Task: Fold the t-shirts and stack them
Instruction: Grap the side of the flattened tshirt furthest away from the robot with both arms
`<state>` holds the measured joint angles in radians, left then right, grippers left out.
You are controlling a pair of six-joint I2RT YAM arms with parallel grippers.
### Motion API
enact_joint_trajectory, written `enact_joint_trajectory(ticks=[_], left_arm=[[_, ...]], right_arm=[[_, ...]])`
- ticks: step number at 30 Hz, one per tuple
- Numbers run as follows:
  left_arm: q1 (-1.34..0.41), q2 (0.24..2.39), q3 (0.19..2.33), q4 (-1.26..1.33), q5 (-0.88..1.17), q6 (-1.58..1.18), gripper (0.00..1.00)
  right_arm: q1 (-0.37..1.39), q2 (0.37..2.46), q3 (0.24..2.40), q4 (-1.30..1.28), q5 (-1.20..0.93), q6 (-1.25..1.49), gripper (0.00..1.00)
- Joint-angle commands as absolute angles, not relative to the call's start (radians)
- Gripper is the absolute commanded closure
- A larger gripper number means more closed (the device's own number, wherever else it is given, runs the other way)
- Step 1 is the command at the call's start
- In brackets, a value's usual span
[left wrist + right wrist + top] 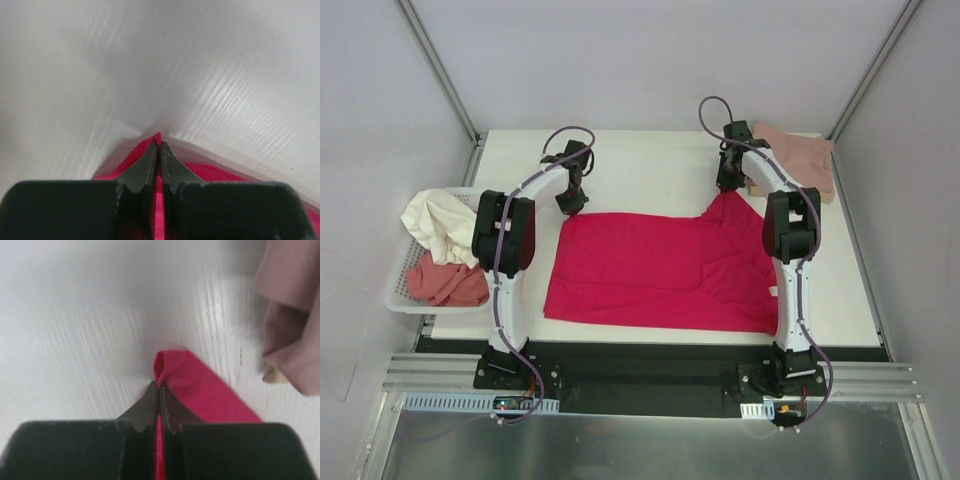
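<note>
Right now you have the red shirt (660, 270) spread flat across the middle of the bench (650, 165), its lower edge close to the near side. Your left tool (575, 205) sits at the shirt's upper-left corner; in the left wrist view its jaws are pinched together with a thin fold of red cloth between them. Your right tool (728, 188) is at the upper-right corner, also clamped on red fabric, and that corner is drawn up into a small peak toward the tool. In the upper right of the top view a pink shirt (800, 155) lies folded on the bench, just beside the right tool but apart from the red one. At the left edge the basket (395, 295) holds a cream shirt (435, 225) above a salmon shirt (445, 285), both crumpled.
</note>
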<state>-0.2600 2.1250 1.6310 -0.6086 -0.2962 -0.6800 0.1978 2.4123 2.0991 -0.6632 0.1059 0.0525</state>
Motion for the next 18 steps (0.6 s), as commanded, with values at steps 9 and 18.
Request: enact_joint_trajectory(ticks=[9,18], left_arm=[[-0.330,1.798,1.383,-0.585,-0.363,-0.725,1.00],[-0.390,1.597,1.146,-0.563,-0.431,-0.810,1.00]], right_arm=[[0.209,1.752,1.499,-0.514,0.124,0.101,0.99],[0.264,1.360,1.080,-0.555,0.144,0.179,0.99]])
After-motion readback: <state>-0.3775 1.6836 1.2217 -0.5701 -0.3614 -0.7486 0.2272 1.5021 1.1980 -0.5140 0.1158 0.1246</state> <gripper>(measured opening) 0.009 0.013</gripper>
